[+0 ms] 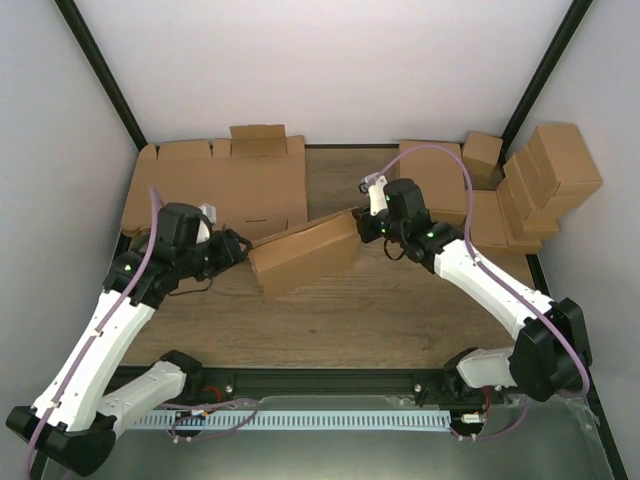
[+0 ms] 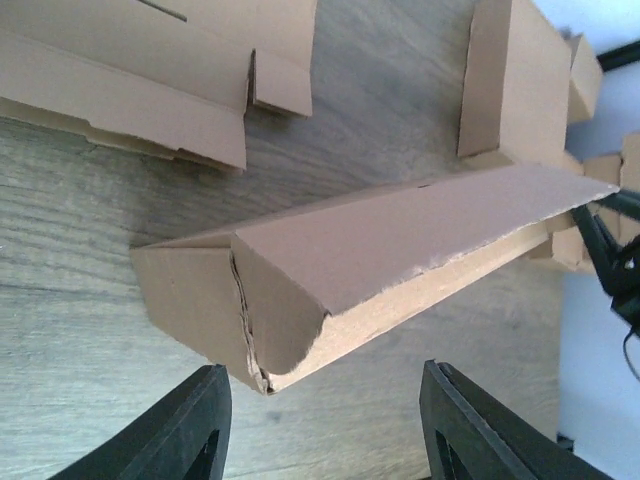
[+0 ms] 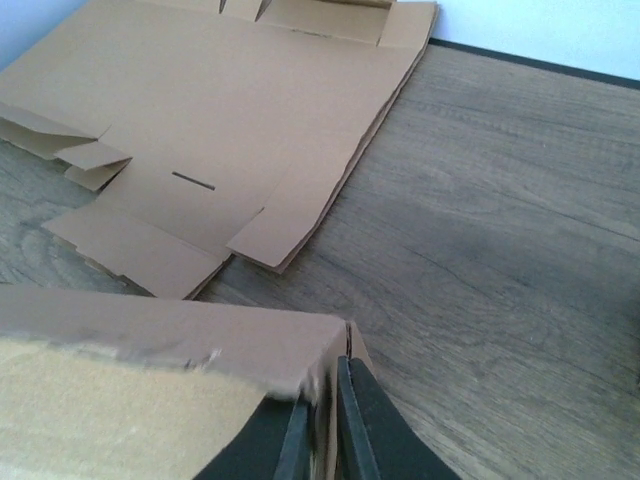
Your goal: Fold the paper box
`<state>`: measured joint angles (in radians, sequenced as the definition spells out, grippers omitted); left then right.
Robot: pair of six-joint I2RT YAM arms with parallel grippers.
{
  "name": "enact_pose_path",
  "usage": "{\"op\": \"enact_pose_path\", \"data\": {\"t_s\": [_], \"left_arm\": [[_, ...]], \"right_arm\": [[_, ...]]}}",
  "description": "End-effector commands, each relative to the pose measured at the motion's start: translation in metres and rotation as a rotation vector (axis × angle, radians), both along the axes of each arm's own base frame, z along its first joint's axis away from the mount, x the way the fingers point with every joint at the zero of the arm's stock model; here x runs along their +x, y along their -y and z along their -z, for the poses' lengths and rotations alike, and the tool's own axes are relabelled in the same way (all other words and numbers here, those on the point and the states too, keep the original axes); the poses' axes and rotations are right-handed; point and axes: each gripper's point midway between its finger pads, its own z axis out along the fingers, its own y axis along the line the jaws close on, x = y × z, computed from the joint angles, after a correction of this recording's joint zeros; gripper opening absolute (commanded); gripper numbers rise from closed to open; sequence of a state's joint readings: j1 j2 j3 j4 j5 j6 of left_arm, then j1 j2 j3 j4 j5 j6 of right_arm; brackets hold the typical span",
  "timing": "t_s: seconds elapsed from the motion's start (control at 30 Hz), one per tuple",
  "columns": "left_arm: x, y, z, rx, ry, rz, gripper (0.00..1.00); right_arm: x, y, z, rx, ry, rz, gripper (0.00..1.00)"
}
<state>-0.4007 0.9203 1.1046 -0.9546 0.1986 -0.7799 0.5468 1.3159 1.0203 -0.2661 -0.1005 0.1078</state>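
Your right gripper (image 3: pixel 322 405) is pinched on the right end wall of the box (image 1: pixel 305 255). Your left gripper (image 2: pixel 322 378) stands part open just short of the box's left end. The partly folded box is between them, held up above the table (image 1: pixel 400 310). Flat blanks (image 1: pixel 240 185) lie beyond its left end, and finished boxes (image 1: pixel 540 185) well beyond its right.

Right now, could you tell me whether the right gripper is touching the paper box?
Touching: the right wrist view shows the right gripper pinched onto the paper box edge.
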Motion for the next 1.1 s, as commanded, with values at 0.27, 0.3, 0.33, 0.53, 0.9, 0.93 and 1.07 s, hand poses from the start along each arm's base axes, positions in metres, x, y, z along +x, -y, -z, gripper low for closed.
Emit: {"op": "enact_pose_path", "data": {"t_s": [0.27, 0.3, 0.33, 0.53, 0.9, 0.93, 1.07], "left_arm": [[-0.017, 0.028, 0.013, 0.086, 0.001, 0.091, 0.50], [-0.017, 0.031, 0.011, 0.094, 0.007, 0.096, 0.49], [-0.016, 0.035, 0.011, 0.105, 0.012, 0.103, 0.50], [-0.013, 0.041, 0.008, 0.157, 0.039, 0.106, 0.50], [-0.014, 0.037, 0.014, 0.199, 0.027, 0.071, 0.50], [-0.014, 0.036, 0.013, 0.201, 0.032, 0.069, 0.51], [-0.016, 0.036, 0.013, 0.198, 0.033, 0.081, 0.55]], "right_arm": [[0.001, -0.004, -0.015, -0.007, 0.011, -0.008, 0.10], [0.001, -0.004, -0.016, -0.006, 0.012, -0.010, 0.10], [0.001, -0.004, -0.018, -0.006, 0.014, -0.014, 0.10], [-0.001, -0.004, -0.026, -0.007, 0.032, -0.022, 0.11], [0.000, -0.003, -0.028, -0.015, 0.045, -0.024, 0.01], [0.000, -0.003, -0.029, -0.016, 0.047, -0.020, 0.01], [0.000, -0.002, -0.029, -0.017, 0.046, -0.016, 0.01]]}}
